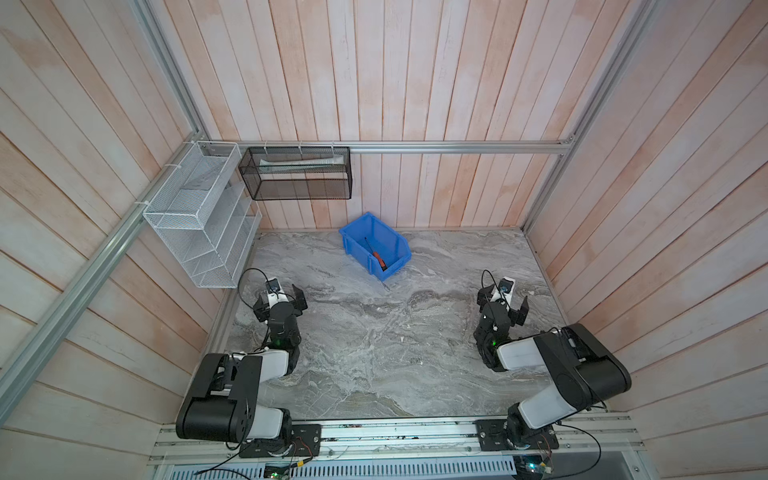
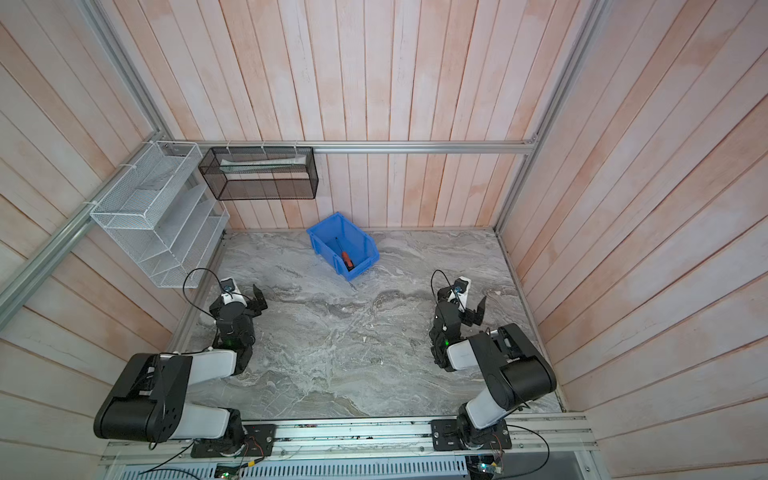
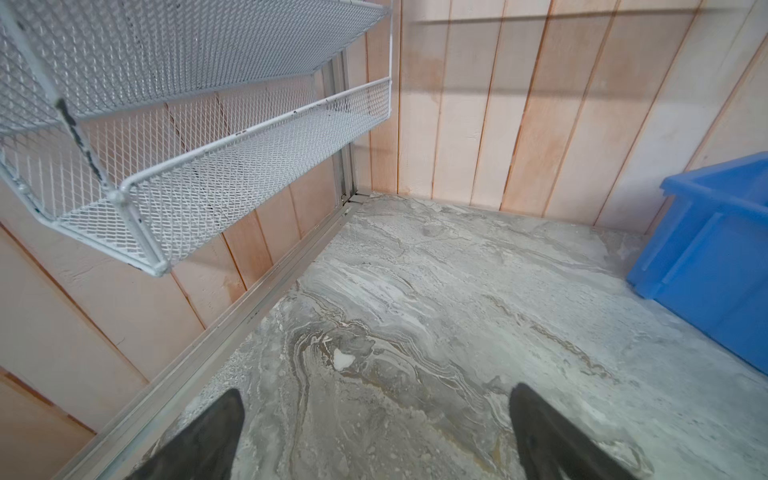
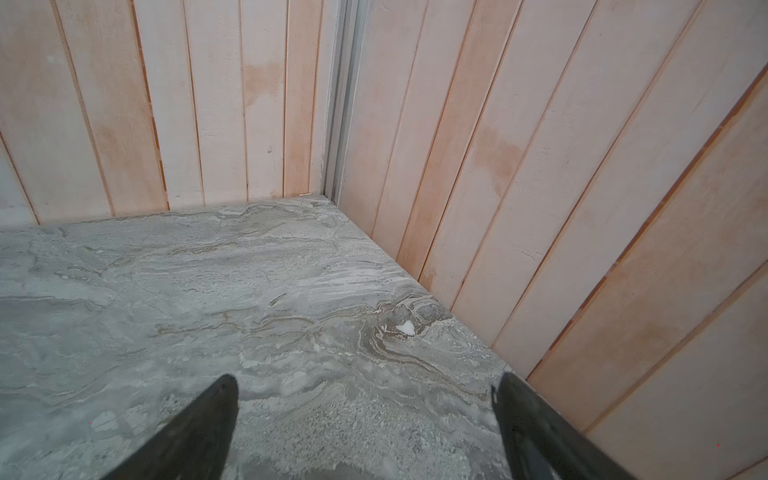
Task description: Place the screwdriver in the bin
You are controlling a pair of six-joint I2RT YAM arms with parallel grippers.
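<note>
Plainly the screwdriver (image 1: 379, 259) lies in the bin (image 1: 351, 243), shaft faint; left gripper (image 3: 377, 388) and right gripper (image 4: 365, 375) gape empty

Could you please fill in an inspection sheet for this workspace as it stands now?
Surface: grey marble-patterned tabletop, bare apart from the bin.
Job's things: screwdriver lies inside the blue bin, orange handle toward the low front lip; the bin stands at the far side.
Clutter: nothing seen.
Pincers: left pincer open and empty over the tabletop; right pincer open and empty.
Cables: a black cable loops at the left wrist, another at the right.
Surroundings: white wire-mesh rack on the left, black mesh basket at the back, wooden plank walls.
</note>
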